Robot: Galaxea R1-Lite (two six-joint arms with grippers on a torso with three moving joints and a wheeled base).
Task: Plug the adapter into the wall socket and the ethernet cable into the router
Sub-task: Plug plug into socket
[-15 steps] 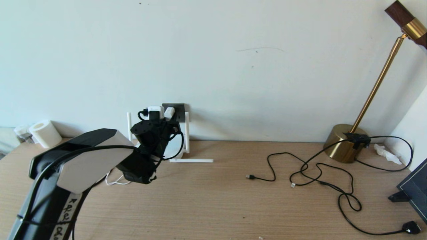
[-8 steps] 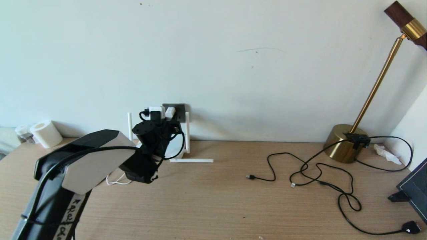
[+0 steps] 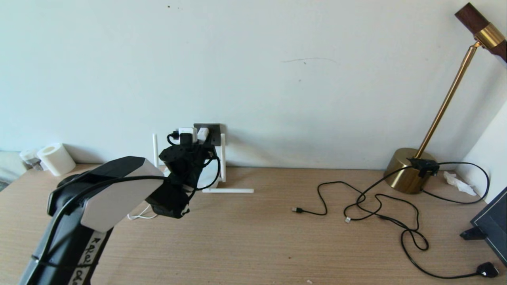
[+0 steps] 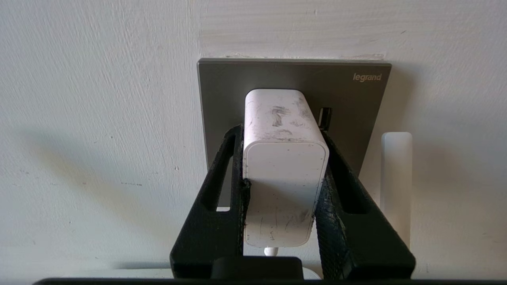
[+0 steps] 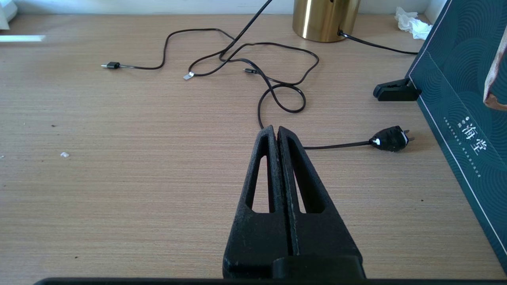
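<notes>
The white adapter is clamped between the black fingers of my left gripper, which is shut on it. Its far end sits against the dark grey wall socket. In the head view the adapter and left gripper are at the socket, low on the wall at the back left. The router is mostly hidden behind my left arm; its white antennas stand beside the socket, and one antenna lies flat. The thin white cord trails on the table. The ethernet cable is out of view. My right gripper is shut and empty, low over the table.
Thin black cables with small connectors sprawl at the right. A black two-pin plug lies near my right gripper. A brass lamp, a dark green box and a tissue roll stand at the table's edges.
My left arm has shifted slightly right and toward the wall, carrying the adapter a little closer against the socket. Nothing else has moved.
</notes>
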